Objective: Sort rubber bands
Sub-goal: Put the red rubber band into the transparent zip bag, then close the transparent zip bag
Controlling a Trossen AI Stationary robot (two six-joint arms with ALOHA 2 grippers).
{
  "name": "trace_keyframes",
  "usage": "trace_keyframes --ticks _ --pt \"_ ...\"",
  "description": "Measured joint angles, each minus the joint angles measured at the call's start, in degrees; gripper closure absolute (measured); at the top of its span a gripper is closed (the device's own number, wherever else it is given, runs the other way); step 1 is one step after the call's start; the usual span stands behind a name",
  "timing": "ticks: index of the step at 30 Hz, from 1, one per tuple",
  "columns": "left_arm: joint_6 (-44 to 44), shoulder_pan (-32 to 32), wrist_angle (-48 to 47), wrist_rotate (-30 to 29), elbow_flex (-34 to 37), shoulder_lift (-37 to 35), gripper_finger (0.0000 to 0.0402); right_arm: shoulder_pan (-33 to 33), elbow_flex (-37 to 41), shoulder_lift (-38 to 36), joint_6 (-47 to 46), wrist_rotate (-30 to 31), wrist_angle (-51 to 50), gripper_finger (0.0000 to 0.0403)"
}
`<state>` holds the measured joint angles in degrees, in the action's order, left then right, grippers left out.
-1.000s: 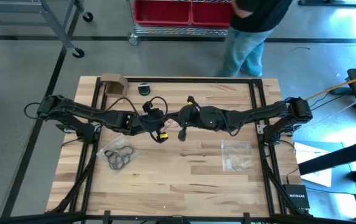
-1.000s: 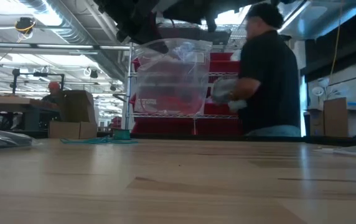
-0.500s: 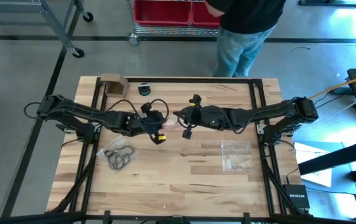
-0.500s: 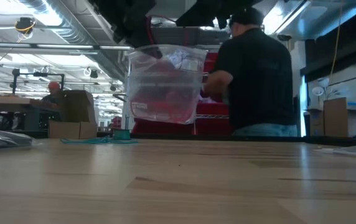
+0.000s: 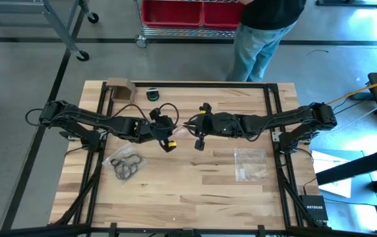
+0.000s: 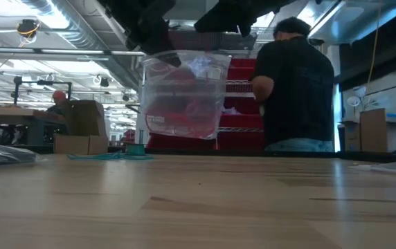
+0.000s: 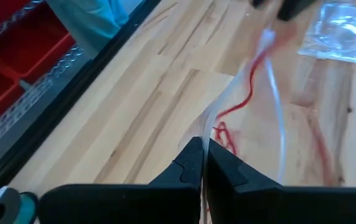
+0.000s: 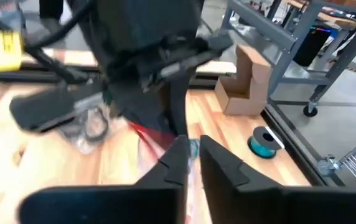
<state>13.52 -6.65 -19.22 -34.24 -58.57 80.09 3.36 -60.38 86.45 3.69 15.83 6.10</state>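
Held bag (image 6: pixel 184 93): above table (image 5: pixel 195 191) centre, between both grippers
Bands (image 5: pixel 127 164): table left
Flat bag (image 5: pixel 250 164): table right

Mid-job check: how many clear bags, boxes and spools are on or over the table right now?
Clear bags: 3, one hanging from the left gripper, one under the black rubber bands, one on the right side
Cardboard box: 1
Teal spool: 1
Total: 5
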Motion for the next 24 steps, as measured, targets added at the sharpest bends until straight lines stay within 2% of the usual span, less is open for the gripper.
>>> trace_keyframes --ticks 7,12,15,19,24 --pt "0.02 0.08 1.17 1.64 0.0 0.0 0.0402 0.0 0.0 -0.02 -3.7 -3.87 -0.3 0.0284" --pt "0.02 0.06 0.21 2.28 0.0 0.0 0.0402 0.0 0.0 -1.98 -1.49 -3.92 -1.86 0.0234" --pt "-0.37 -0.2 0.12 2.59 0.0 -0.2 0.0402 0.0 -0.04 -6.08 0.85 -3.91 -9.79 0.0222" --pt "-1.68 -0.33 0.65 3.53 -0.04 -0.28 0.0402 0.0 -0.04 -11.86 -0.5 -3.91 -23.0 0.0223" --pt "-0.67 -0.96 0.21 4.44 -0.24 -0.27 0.0402 0.0 0.11 -14.36 -2.39 -3.91 -34.32 0.0231"
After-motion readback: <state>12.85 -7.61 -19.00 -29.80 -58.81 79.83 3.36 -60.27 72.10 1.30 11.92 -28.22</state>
